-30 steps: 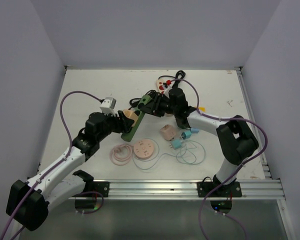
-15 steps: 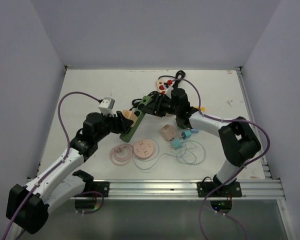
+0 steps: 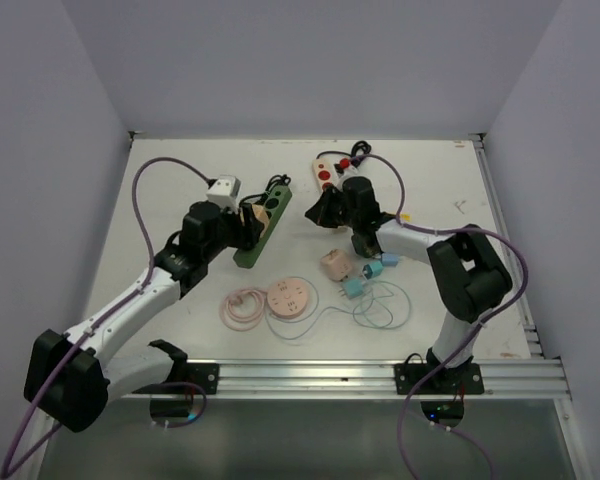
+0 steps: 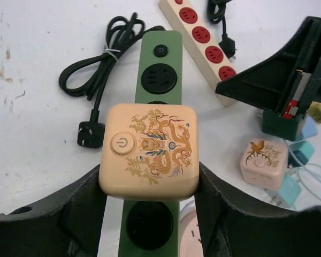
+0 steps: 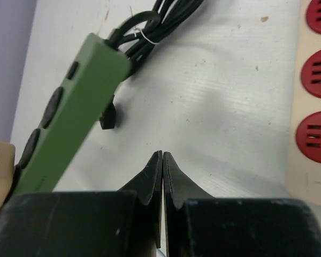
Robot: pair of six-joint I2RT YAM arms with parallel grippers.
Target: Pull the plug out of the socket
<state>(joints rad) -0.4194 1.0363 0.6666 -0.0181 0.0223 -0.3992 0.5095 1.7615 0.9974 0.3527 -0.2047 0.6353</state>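
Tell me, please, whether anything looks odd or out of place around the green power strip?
One thing: the right gripper is shut on nothing beside the green power strip, not bracing it, while the left gripper clamps the beige cube plug seated on it. The strip has lifted with the plug.

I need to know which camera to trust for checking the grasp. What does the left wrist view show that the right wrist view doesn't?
Left wrist only: the left gripper clamped on the peach plug cube, dragon print up, over the green power strip; also a smaller peach cube. Both: the right gripper with its fingers pressed together on nothing, the green power strip, the coiled black cord and the cream strip with red sockets.
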